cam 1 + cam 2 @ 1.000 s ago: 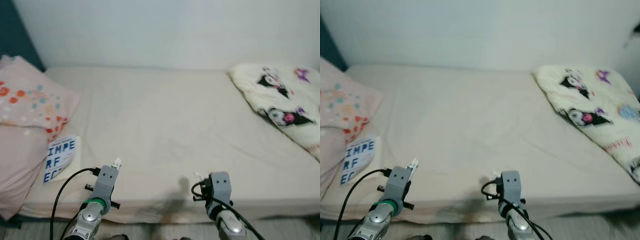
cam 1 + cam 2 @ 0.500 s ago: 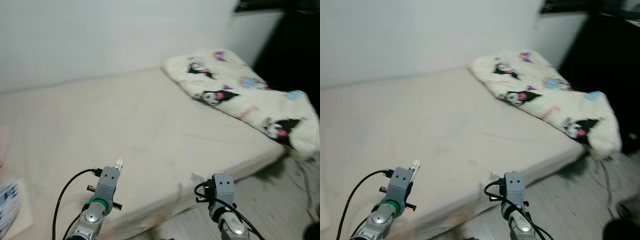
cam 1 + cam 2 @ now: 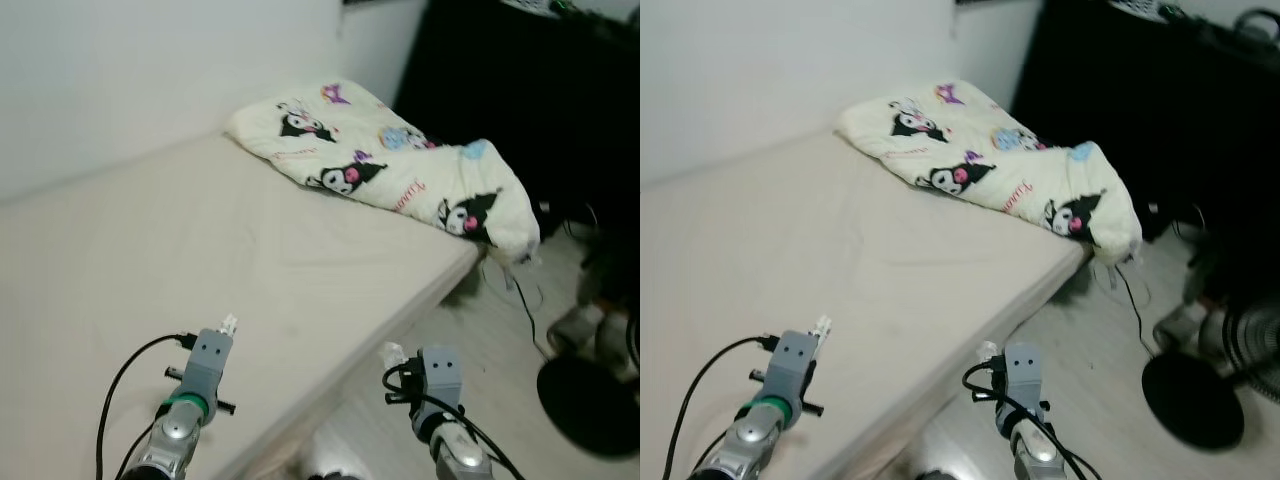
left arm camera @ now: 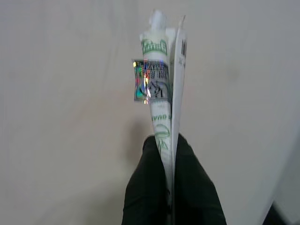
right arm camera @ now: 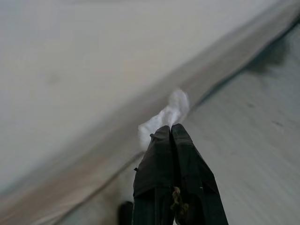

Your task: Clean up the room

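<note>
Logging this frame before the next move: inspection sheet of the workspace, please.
Surface: bed with a bare beige sheet, lightly creased.
Job's things: white tube with green print held with a flat white packet; white crumpled scrap.
Clutter: cartoon-print blanket bunched at the bed's far end, one end hanging over the edge.
Grippers: left gripper shut on the tube, over the bed; right gripper shut on the scrap, by the bed's edge.
Cables: black lead looping from the left wrist; cords on the floor below the blanket.
Surroundings: white wall, dark furniture, round black fan base.
</note>
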Motion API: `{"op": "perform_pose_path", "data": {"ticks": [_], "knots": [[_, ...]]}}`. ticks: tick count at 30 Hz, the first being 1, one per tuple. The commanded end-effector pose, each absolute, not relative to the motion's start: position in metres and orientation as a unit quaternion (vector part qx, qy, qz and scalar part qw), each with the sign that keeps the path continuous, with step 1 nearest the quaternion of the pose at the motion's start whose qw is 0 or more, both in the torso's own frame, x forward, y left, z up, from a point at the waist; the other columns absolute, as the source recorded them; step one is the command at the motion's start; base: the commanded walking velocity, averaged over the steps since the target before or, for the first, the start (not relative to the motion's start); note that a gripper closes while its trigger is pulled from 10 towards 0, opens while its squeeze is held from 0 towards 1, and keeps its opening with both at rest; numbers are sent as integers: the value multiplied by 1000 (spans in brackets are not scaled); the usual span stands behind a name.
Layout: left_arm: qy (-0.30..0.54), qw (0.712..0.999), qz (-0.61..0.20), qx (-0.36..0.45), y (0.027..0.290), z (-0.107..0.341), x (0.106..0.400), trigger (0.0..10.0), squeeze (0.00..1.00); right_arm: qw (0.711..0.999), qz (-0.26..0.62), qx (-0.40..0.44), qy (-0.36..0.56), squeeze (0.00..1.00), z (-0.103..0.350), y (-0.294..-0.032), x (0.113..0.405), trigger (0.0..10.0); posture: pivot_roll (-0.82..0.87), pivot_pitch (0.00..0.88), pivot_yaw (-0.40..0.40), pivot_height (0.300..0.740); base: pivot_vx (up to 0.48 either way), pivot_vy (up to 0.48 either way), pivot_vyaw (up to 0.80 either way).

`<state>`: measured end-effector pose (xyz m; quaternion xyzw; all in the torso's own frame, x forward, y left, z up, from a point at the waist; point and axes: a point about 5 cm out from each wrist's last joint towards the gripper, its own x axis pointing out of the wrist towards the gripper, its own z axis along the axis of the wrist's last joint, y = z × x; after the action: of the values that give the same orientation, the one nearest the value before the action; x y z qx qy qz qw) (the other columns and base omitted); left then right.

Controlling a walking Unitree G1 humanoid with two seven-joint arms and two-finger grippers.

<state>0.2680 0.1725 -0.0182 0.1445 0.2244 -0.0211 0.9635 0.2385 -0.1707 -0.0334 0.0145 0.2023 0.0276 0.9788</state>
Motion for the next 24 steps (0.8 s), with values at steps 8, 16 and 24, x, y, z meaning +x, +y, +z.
{"op": "perform_pose_path", "data": {"ticks": [8,16,24], "knots": [[248,958,-16,144,178,-28,257,10000,0,978,33,15,204,0,-34,-168,238,10000,21,0,9,740,0,0,0],[248,958,-16,142,178,-28,257,10000,0,978,35,16,203,0,-34,-167,239,10000,21,0,9,740,0,0,0],[248,958,-17,143,178,-28,257,10000,0,977,34,23,209,0,-35,-167,239,10000,22,0,9,740,-99,0,-200]]}}
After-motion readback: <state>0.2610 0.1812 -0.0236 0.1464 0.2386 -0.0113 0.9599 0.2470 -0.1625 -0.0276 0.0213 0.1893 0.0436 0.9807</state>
